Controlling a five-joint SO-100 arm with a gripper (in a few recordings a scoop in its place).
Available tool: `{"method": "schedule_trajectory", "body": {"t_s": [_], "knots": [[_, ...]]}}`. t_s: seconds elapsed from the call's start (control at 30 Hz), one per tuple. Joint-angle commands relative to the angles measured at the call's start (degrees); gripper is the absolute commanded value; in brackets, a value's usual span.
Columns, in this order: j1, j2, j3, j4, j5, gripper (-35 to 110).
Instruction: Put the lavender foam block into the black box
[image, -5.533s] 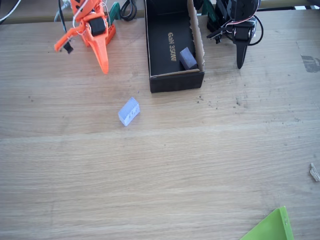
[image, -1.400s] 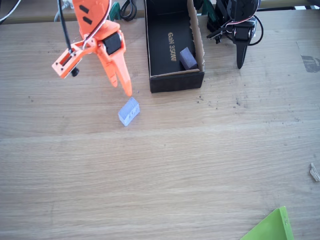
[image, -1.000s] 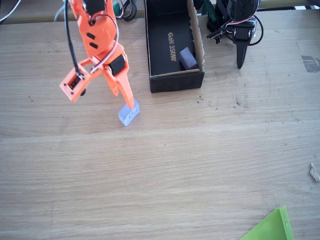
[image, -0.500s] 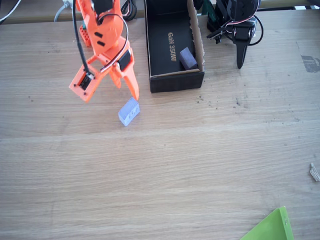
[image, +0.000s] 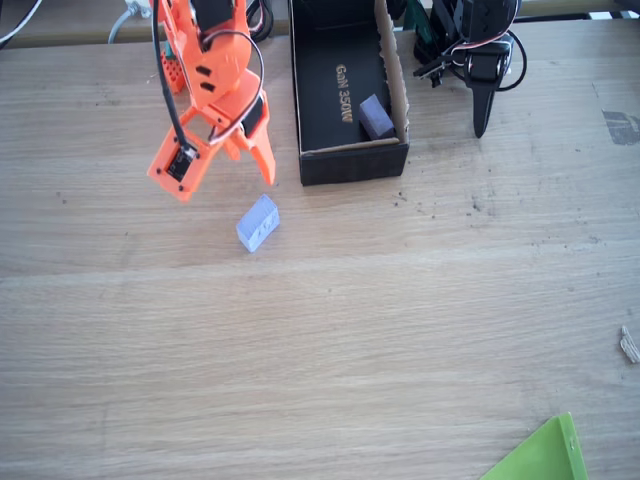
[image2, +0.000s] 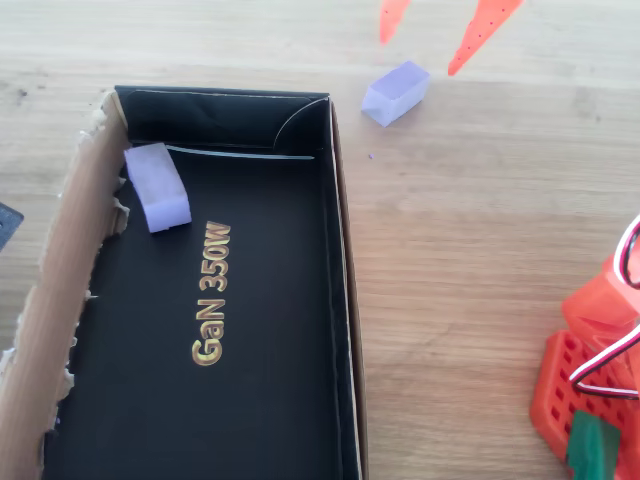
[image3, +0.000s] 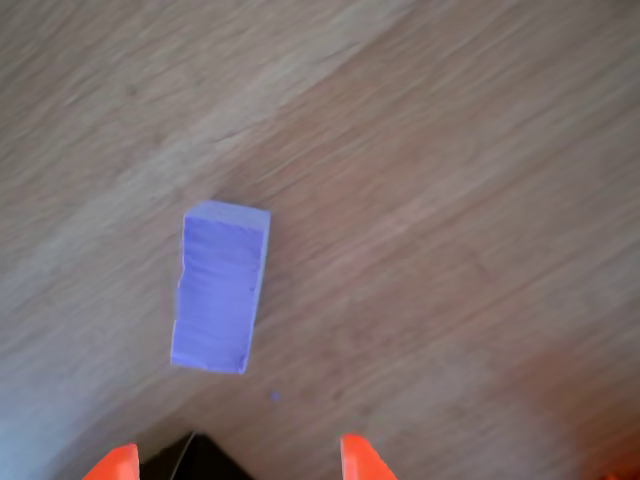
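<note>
Overall, the wooden table (image: 330, 330) has wide bare room below and right of the lavender foam block (image: 258, 222), which lies flat on the wood, just clear of the black box (image: 350, 160)'s near corner. Inside the box a darker purple block (image: 375, 116) rests against the brown cardboard wall. The orange arm (image: 205, 70) reaches down from the top edge, its gripper (image: 225, 180) hovering just above the block with fingers spread apart, grasping nothing. Since half a second ago the gripper has drawn back slightly toward the arm's base; the block has not moved.
</note>
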Motion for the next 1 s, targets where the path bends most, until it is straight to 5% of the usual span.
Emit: {"method": "schedule_trajectory", "body": {"t_s": [0.0,0.97], "knots": [[1.2,0.0,-2.5,-2.1,-0.5,27],[1.2,-6.9,-2.5,-12.8,-2.6,28]]}}
